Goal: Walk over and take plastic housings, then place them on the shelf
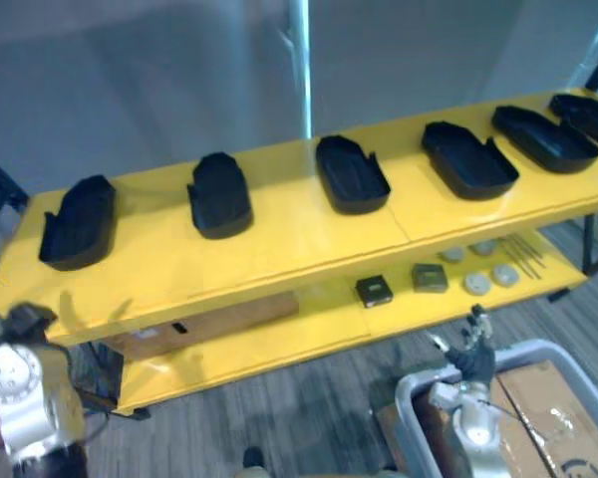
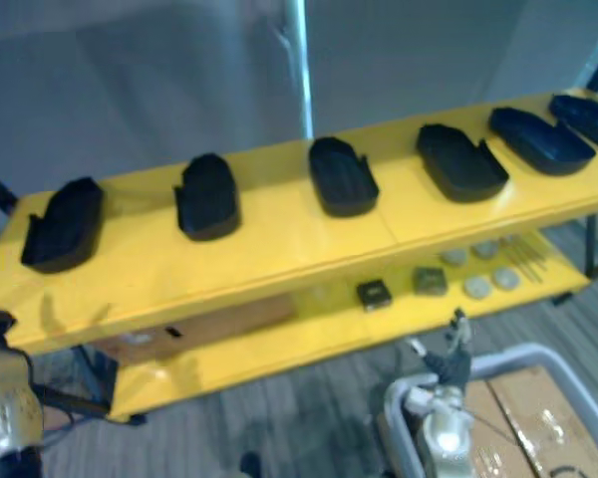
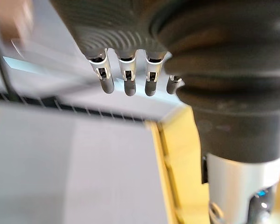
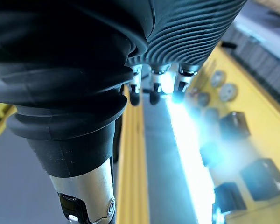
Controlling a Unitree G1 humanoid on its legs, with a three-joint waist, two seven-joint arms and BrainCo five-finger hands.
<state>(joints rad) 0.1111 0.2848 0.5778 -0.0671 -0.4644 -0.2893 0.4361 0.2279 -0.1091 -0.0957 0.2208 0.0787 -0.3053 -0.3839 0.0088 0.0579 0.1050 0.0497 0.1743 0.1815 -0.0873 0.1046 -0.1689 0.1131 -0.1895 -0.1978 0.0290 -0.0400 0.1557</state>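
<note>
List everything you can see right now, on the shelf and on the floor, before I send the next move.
shelf: one, yellow, two levels, across the view
plastic housings: six, black, in a row along the shelf's top level
small blocks: four, dark, lower level, right of middle
discs: about four, grey, lower level, right of the blocks
thin rods: count unclear, dull, lower level, beside the discs
box: one, brown, lower level, left part
bin: one, pale grey, on the floor, lower right
cardboard: brown, inside the bin
right hand: silver and dark, open, empty, over the bin's rim
left hand: silver and dark, open, empty
</note>
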